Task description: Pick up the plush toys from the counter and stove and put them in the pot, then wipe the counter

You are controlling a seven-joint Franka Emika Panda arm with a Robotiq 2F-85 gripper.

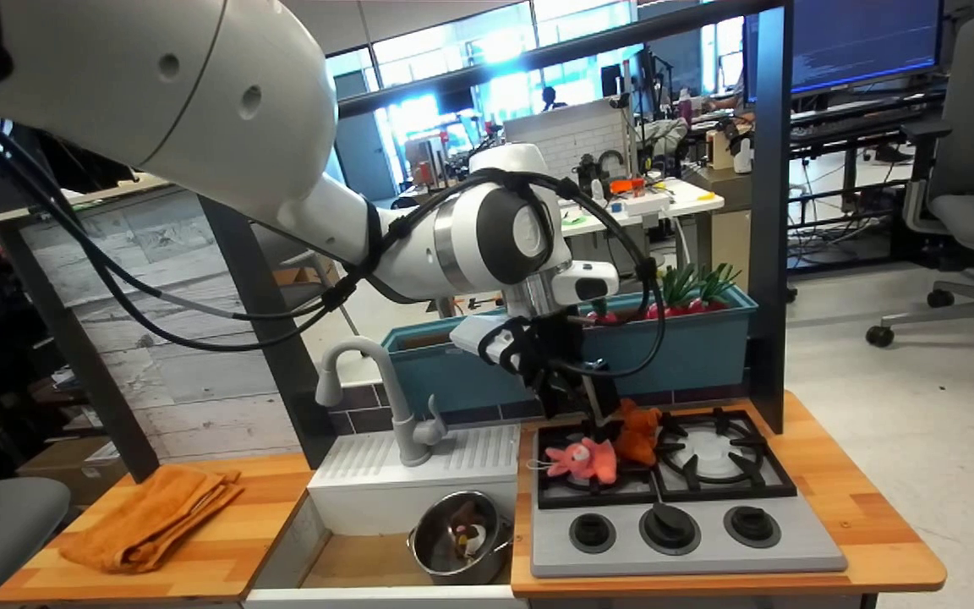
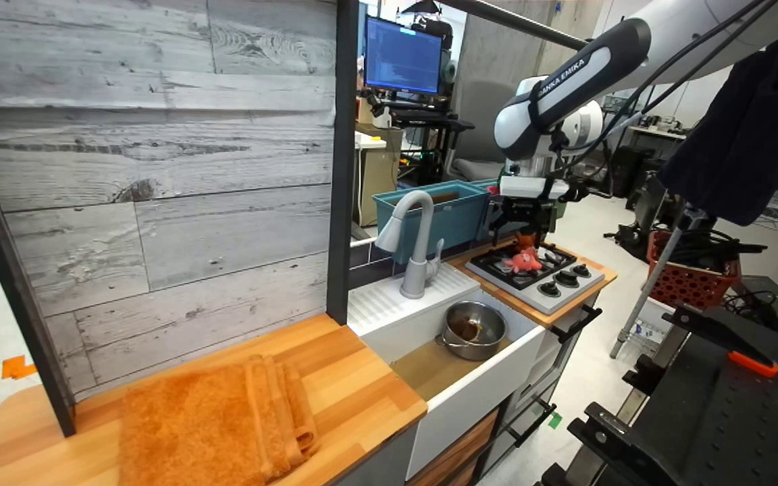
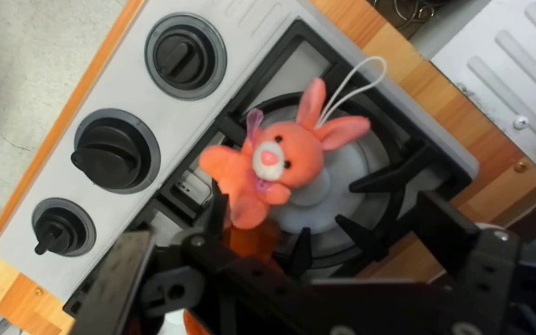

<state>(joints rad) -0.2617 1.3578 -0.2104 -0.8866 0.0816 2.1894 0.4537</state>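
over the stove (image 1: 757, 560), the end effector (image 3: 327, 201) hangs with its jaws spread well apart, and i see a coral-pink bunny (image 3: 291, 153) on a burner (image 3: 338, 190) with a rust-orange plush (image 1: 637, 436) right beside it. the steel pot (image 1: 458, 577) sits down in the white sink (image 1: 385, 597), and there seems to be another small toy (image 1: 468, 538) inside, though i can't make it out well. a folded orange cloth (image 1: 149, 520) lies on the wooden table (image 1: 271, 507).

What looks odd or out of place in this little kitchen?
A bunny and an orange toy sit on the stove, which is odd: you'd expect cookware there. The pot is down in the sink instead. I see no spill or damage.
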